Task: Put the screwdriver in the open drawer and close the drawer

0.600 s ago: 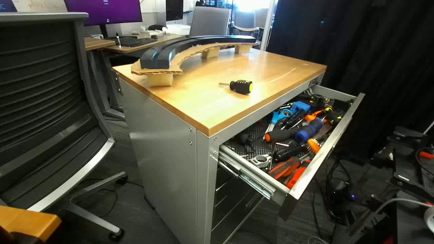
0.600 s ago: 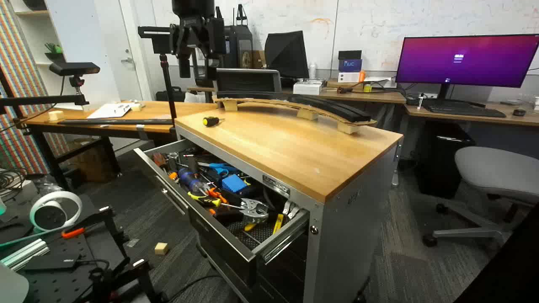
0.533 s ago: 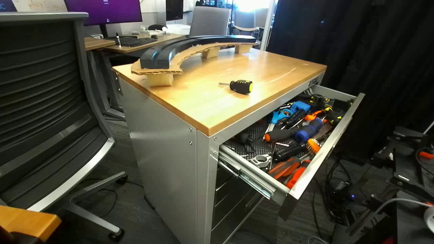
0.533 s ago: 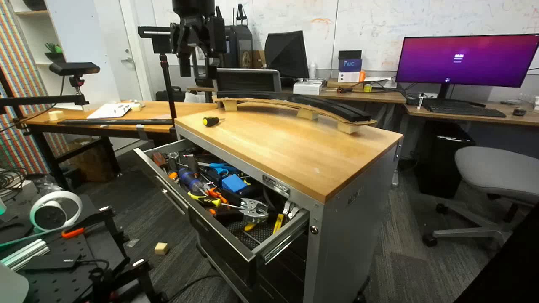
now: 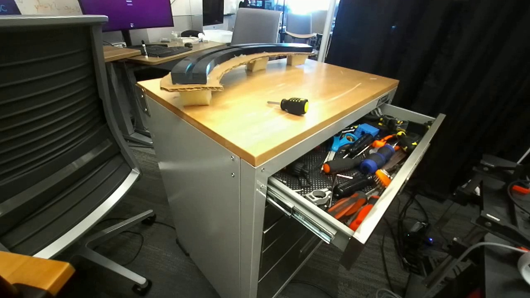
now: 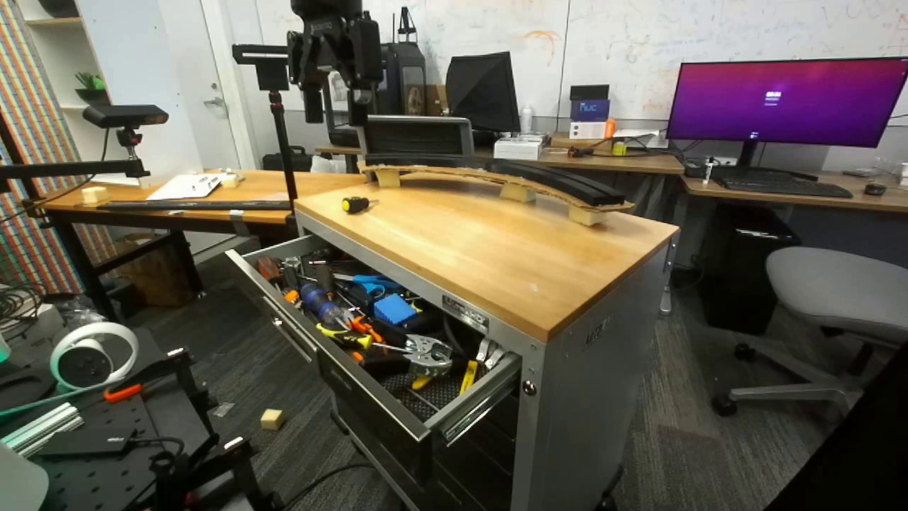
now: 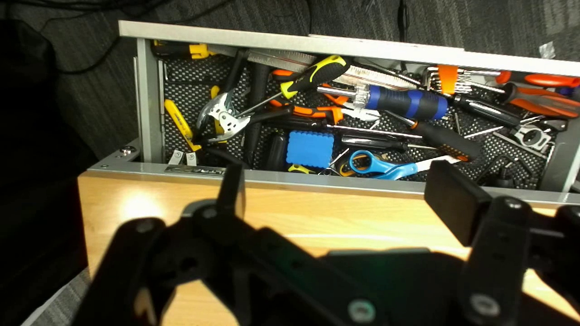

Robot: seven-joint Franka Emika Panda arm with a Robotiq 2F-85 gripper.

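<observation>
The stubby black screwdriver with yellow marks (image 5: 294, 106) lies on the wooden worktop near its front edge. It also shows in an exterior view (image 6: 355, 205). In the wrist view it is hidden or out of view. The drawer (image 5: 397, 182) is pulled open at the cabinet's front and holds many tools. Its dark front panel (image 6: 383, 411) and pale front rim (image 7: 290, 35) also show. My gripper (image 6: 337, 110) is open and empty, high above the screwdriver's end of the worktop. In the wrist view the open fingers (image 7: 343, 197) frame bare wood beside the drawer.
A black curved piece on cardboard (image 5: 240, 58) stands on foam blocks along the worktop's back. Blue scissors (image 7: 385, 168) and a blue-handled tool (image 7: 408, 102) lie in the drawer. An office chair (image 5: 54, 124) stands beside the cabinet. A camera stand (image 6: 128, 117) is behind at the side.
My gripper has risen slightly and turned a little in an exterior view. It stays open. The screwdriver and the drawer have not moved.
</observation>
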